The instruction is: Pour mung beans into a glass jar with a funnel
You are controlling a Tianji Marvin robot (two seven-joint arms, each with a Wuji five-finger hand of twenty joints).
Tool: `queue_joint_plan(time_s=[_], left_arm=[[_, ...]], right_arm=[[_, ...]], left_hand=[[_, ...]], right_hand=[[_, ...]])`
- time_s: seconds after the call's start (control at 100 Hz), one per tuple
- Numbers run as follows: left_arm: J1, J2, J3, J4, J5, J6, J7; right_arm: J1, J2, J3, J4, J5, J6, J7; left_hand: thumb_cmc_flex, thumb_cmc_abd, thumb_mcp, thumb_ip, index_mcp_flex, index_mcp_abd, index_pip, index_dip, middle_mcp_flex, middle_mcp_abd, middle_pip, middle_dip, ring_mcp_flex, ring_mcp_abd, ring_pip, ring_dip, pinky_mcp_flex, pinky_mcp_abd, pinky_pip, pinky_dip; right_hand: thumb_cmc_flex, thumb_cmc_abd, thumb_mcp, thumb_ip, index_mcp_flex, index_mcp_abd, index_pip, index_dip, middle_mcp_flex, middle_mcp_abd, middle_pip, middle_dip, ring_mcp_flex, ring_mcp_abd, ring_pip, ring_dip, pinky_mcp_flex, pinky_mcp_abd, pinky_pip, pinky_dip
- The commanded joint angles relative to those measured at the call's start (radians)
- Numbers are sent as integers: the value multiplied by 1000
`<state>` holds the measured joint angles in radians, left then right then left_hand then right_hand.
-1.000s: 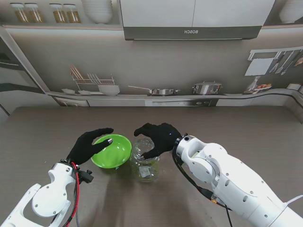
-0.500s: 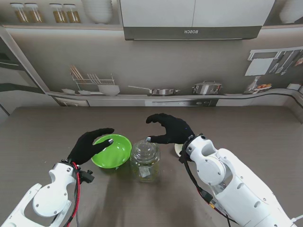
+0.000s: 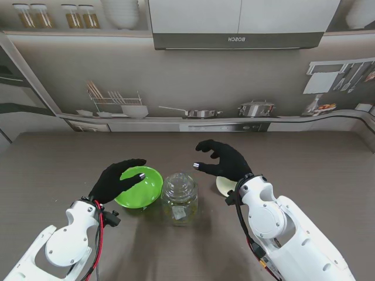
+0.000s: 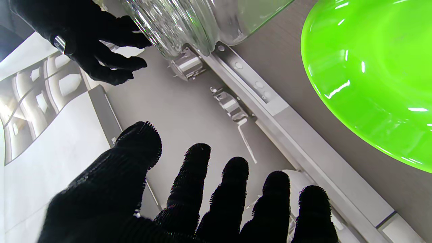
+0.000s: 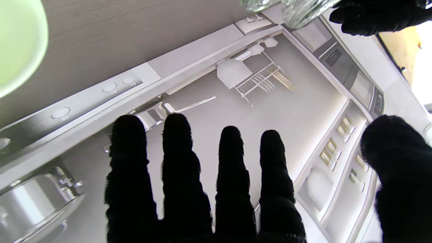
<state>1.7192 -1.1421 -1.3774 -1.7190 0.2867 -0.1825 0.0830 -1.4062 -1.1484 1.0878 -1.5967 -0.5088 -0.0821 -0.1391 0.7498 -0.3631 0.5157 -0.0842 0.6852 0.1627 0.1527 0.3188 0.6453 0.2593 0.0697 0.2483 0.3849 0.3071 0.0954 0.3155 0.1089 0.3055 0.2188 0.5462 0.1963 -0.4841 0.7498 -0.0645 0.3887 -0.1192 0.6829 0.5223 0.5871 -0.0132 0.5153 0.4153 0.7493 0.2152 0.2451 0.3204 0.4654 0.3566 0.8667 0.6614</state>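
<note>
- Looking down from the stand camera, the glass jar [image 3: 179,198] stands upright near the middle of the table [image 3: 304,158], its lid on, with the green bowl [image 3: 139,187] just beside it on the left and a pale round piece [image 3: 225,185], possibly the funnel though I cannot tell, on its right. The right hand [image 3: 221,160] hovers with fingers spread and curled around nothing, lying to the right of the jar and farther from me, partly over the pale piece. The left hand [image 3: 117,178] is likewise unladen, fingers extended over the bowl's near-left rim. The right hand appears the nearer to both the pale piece and the jar's lid, so I judge the coming reach is its job.
- Through the left wrist camera, the left hand [image 4: 189,199] shows all five fingers splayed and gripping nothing; the green bowl [image 4: 371,77] sits ahead of the fingertips to one side, the glass jar [image 4: 189,23] to the other, and the right hand [image 4: 87,40] hangs beyond the jar, apart from it.
- Through the right wrist camera, the right hand [image 5: 209,189] is spread and bare; a pale green rim [image 5: 17,44] shows at one corner, the glass jar's [image 5: 290,8] lid at another, and the left hand [image 5: 378,15] beside it. No mung beans can be made out anywhere.
</note>
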Motion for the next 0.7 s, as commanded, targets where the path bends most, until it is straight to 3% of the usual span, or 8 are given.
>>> queue_joint_plan(time_s=[0.0,0.35,0.51,0.69], left_arm=[[-2,-3,4,6,1,-9,-15],[-16,-7,22,26,-5,-31,2],[-26,-9,32,41,-3,-40,11],[-41,-11,47,60,-13,-45,12]], right_arm=[[-27,-7,7,8,6,8,-7],[-79,-2,56,43,58,-21,20],[-89,-12,62,77,77,-32,-17],[-100,-7,79,75,65,-37,-8]], left_hand=[[1,9,-19,25,-32,-15,-23,-11,-34,-25,-11,-15,-32,-33,-23,-17,-17,-28,-41,0],[-11,-9,-10,25,-82,-27,-42,-25,-91,-46,-18,-33,-62,-50,-30,-33,-19,-48,-57,-23],[-16,-15,-7,26,-91,-29,-43,-28,-98,-48,-15,-36,-67,-52,-28,-36,-18,-48,-58,-28],[-18,-18,-3,25,-98,-31,-43,-31,-102,-50,-14,-37,-72,-55,-26,-37,-21,-50,-59,-33]], right_hand=[[22,-16,-18,31,11,-17,-2,-25,15,-22,-16,-10,23,-10,-6,7,-10,4,-2,-14],[54,-35,4,45,-23,-13,-39,-42,-37,-8,-55,-14,-16,-5,-31,2,-40,7,-33,-21],[53,-46,2,44,-19,-12,-42,-42,-38,-4,-50,-12,-15,0,-30,3,-42,16,-40,-19],[37,-33,-2,41,-28,-11,-45,-40,-47,-6,-48,-10,-16,-4,-28,4,-45,10,-43,-16]])
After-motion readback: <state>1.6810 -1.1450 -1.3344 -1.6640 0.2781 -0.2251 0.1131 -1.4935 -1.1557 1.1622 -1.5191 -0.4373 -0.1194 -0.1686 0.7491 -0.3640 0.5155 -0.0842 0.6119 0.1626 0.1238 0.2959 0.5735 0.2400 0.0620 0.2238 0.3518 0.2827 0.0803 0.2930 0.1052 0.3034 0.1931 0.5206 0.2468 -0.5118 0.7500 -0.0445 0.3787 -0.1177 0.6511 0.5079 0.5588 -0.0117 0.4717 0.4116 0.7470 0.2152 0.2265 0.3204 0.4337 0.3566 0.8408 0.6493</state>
